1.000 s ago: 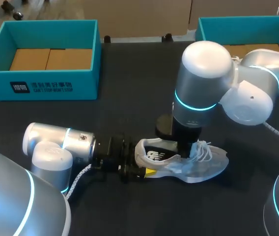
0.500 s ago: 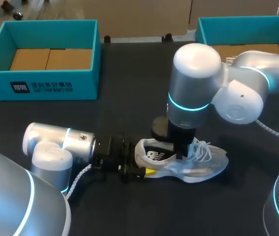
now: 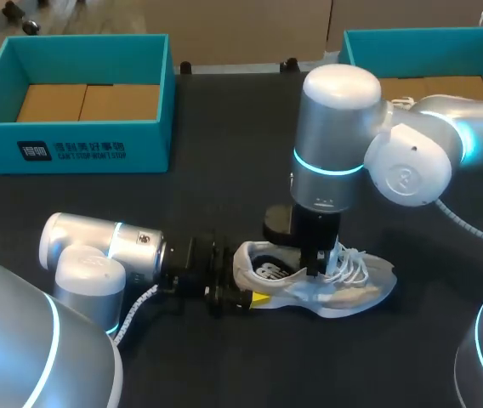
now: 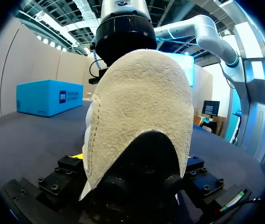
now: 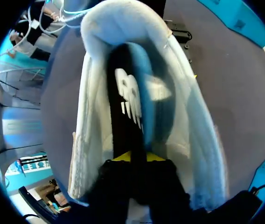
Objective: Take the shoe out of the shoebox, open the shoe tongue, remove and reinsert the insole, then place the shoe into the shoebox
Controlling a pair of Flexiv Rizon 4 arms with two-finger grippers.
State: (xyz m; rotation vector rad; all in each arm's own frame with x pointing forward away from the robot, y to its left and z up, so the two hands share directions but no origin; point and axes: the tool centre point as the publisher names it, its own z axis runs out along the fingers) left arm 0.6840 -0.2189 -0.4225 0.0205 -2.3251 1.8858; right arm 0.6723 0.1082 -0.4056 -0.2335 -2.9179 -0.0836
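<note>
White mesh shoe (image 3: pixel 369 289) lies on the table, its heel clamped in the left gripper's (image 3: pixel 246 297) closed jaws. Beyond, the right gripper (image 3: pixel 314 268) reaches into the opening over the insole (image 5: pixel 137 98); its hold I cannot tell. Best to pinch the insole's edge and lift slowly, heel steady.

Shoe (image 3: pixel 331 291): upright on dark table (image 3: pixel 224 195); heel clamped by left gripper (image 3: pixel 235 294);
Right gripper (image 3: pixel 318 262): down in the collar opening
</note>
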